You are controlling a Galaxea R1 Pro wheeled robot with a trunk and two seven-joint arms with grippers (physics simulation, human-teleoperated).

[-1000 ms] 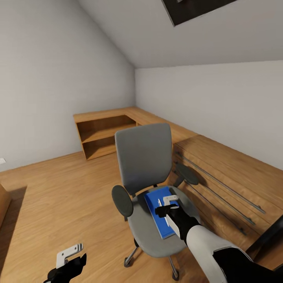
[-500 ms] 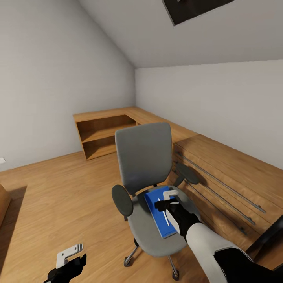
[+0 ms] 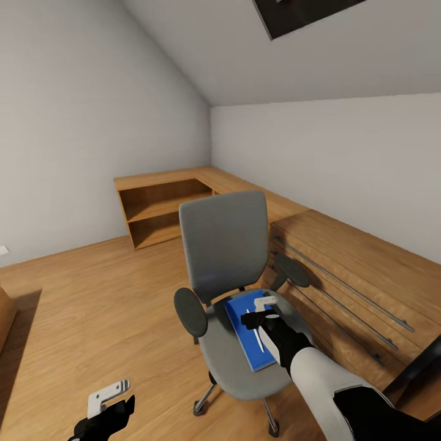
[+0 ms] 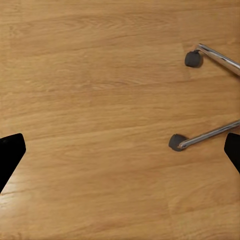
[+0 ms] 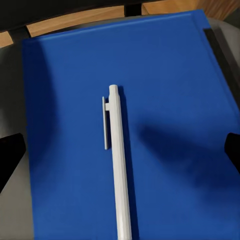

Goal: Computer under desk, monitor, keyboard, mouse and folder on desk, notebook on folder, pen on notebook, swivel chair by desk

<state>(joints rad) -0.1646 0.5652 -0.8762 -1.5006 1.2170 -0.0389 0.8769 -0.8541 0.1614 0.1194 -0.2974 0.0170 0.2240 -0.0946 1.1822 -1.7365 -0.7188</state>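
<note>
Wood floor point(image 3: 92, 294) lies open left of the swivel chair point(image 3: 229, 257); its seat holds the folder point(image 5: 150, 100) and pen point(image 5: 117, 165). Right gripper point(image 3: 260, 311) hovers spread above; left gripper point(image 3: 107, 398) spread too.

A flat bright blue folder point(image 3: 244, 331) lies on the grey swivel chair point(image 3: 229, 288). The right pincer point(image 3: 260, 311) hovers over it, maybe open.

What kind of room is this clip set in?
Probably an attic room used as a home office: the white ceiling slopes steeply. A grey padded swivel chair stands on the wood plank floor, with low L-shaped wooden shelving along the walls. A bright blue flat folder lies on the seat.
</note>
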